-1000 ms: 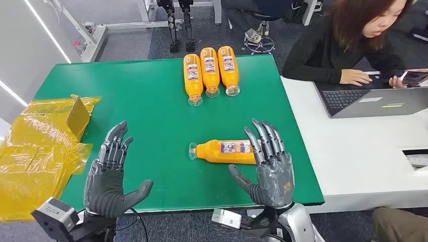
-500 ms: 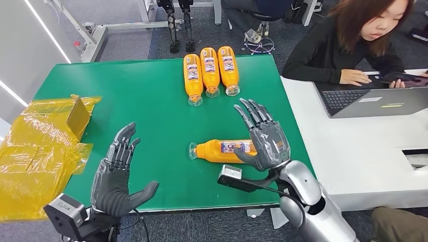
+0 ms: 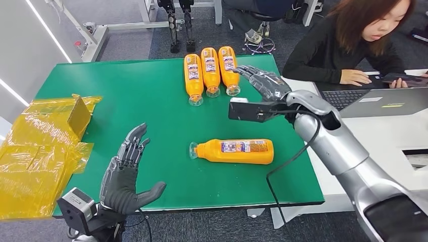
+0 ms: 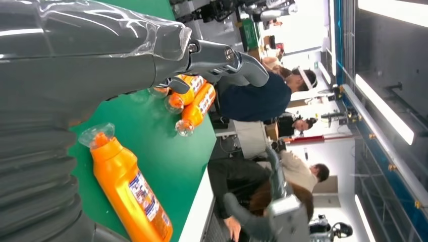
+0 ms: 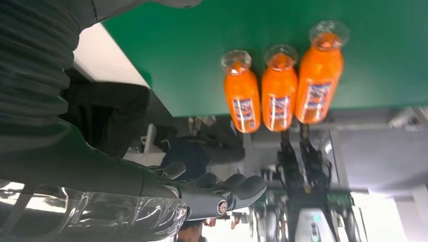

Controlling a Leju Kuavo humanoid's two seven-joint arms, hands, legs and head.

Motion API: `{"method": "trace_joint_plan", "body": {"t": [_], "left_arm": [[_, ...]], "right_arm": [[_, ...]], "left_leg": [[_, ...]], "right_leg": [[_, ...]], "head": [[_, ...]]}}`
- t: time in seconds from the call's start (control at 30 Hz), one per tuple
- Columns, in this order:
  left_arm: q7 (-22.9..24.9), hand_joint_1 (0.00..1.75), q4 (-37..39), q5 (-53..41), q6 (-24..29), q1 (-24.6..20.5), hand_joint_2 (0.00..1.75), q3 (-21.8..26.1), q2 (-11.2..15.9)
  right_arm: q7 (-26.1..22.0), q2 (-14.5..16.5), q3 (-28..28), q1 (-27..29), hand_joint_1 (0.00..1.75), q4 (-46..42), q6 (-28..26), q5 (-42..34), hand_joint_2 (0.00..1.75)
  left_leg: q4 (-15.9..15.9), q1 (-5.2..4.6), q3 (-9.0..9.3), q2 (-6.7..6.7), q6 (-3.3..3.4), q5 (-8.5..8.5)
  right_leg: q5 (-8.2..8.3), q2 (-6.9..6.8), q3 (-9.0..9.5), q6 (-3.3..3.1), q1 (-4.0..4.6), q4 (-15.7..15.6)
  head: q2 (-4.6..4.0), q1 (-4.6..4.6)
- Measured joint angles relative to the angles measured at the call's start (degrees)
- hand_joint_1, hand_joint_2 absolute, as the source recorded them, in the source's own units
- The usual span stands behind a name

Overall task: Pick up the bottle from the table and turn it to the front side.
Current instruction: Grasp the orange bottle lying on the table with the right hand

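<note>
Head view: right robot hand [image 3: 265,83] empty, fingers spread, beside the three-bottle row [image 3: 210,70] — lone bottle [image 3: 233,151] lies on the green surface [image 3: 151,116] below it, label up. Left robot hand [image 3: 123,176] wide, idle. Best: grip mid-body, clear of the cap.

A: Table [image 3: 151,101] green. Yellow bags [image 3: 35,151] at left edge.
B: Noted. Person [image 3: 353,45] seated at white desk [image 3: 363,151], laptop [image 3: 378,101] open beside phone [image 3: 404,78].
</note>
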Motion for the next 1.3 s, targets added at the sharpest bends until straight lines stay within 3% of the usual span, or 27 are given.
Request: {"method": "trace_joint_plan", "body": {"t": [0.27,0.53,0.83,1.3], "left_arm": [[0.4,0.0,1.18,1.13,0.01,-0.77,1.75,-0.55,0.28],[0.62,0.0,1.43,1.93,0.36,-0.84,1.75,-0.56,0.41],[1.09,0.0,1.66,2.46,0.96,-0.92,1.75,-0.56,0.4],[2.84,0.0,1.63,2.92,1.46,-1.6,1.75,-0.54,0.31]], "right_arm": [[0.92,1.42,8.45,-12.05,0.0,11.72,11.03,-8.18,1.75],[1.39,4.45,16.92,-16.65,0.0,18.88,13.12,-11.15,1.75],[1.1,7.62,23.32,-17.07,0.0,24.18,11.79,-13.22,1.75],[0.08,11.64,29.28,-12.88,0.0,31.96,7.7,-14.59,1.75]], "left_leg": [[0.0,0.0,-0.05,-0.02,0.0,0.0],[0.0,0.01,-0.05,-0.02,-0.01,0.01],[0.0,0.0,-0.05,-0.03,-0.02,0.02],[0.0,0.01,-0.05,-0.03,-0.03,0.02]], "right_leg": [[0.01,-0.02,-0.01,0.01,0.0,0.01],[0.01,-0.02,-0.03,0.01,0.01,0.01],[0.01,-0.02,-0.03,0.01,0.01,0.0],[0.01,-0.03,-0.04,0.01,0.01,0.01]], "head": [[0.0,-0.01],[0.01,-0.02],[-0.01,-0.01],[0.0,-0.02]]}}
